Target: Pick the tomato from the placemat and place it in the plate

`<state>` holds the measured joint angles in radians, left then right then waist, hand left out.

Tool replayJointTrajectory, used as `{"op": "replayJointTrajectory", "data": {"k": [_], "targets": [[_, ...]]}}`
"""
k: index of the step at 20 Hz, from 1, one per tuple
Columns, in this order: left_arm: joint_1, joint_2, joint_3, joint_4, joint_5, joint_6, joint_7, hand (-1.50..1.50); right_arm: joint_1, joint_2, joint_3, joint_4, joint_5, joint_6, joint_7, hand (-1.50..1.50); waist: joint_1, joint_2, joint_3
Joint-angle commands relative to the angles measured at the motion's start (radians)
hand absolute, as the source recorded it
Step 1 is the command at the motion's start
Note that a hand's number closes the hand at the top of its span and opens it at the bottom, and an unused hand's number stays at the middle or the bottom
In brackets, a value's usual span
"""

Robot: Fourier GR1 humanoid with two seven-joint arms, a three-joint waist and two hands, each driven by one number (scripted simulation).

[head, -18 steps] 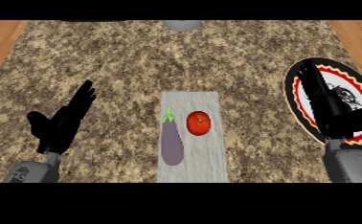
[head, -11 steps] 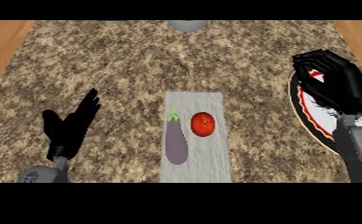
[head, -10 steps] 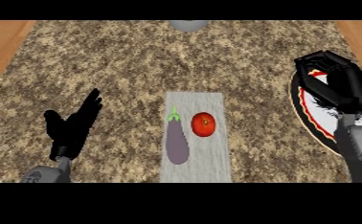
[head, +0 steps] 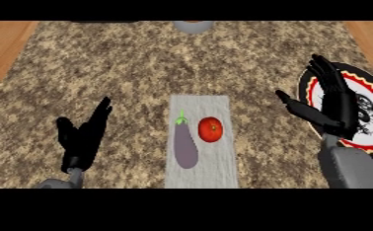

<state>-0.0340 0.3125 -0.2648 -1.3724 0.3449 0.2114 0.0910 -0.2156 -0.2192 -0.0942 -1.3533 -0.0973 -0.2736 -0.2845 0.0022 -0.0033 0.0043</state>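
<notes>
Flanking tomato point(head: 210, 129): eggplant point(head: 185, 145), on placemat point(head: 202, 173).

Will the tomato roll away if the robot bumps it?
Probably a little: the tomato looks round and smooth, and the placemat under it lies flat. The eggplant close beside it might stop it rolling that way. Its shiny skin could be slippery.
</notes>
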Motion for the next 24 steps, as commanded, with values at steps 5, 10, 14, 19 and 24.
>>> {"op": "replayJointTrajectory", "data": {"k": [5,10,14,19,24], "targets": [[0.044,-0.020,-0.026,-0.048,-0.023,0.017,0.082,0.00,0.072,-0.174,0.115,-0.140,0.122,0.128,0.205,-1.50,-0.002,-0.001,-0.005],[0.060,-0.004,0.012,-0.017,-0.002,-0.034,0.015,0.00,0.049,-0.269,0.253,-0.276,0.179,0.268,0.473,-1.50,-0.002,-0.002,-0.008],[0.028,-0.030,0.003,-0.050,-0.030,0.013,0.082,0.00,0.012,-0.258,0.319,-0.342,0.245,0.292,0.623,-1.50,-0.002,0.001,-0.005],[0.069,-0.037,0.008,-0.067,-0.038,-0.022,0.063,0.00,-0.045,-0.178,0.407,-0.433,0.325,0.312,0.847,-1.50,0.000,0.001,-0.005],[-0.014,-0.056,0.067,0.006,-0.053,-0.052,0.085,0.00,-0.051,-0.099,0.436,-0.360,0.452,0.317,0.850,-1.50,-0.002,0.003,-0.004]]}}
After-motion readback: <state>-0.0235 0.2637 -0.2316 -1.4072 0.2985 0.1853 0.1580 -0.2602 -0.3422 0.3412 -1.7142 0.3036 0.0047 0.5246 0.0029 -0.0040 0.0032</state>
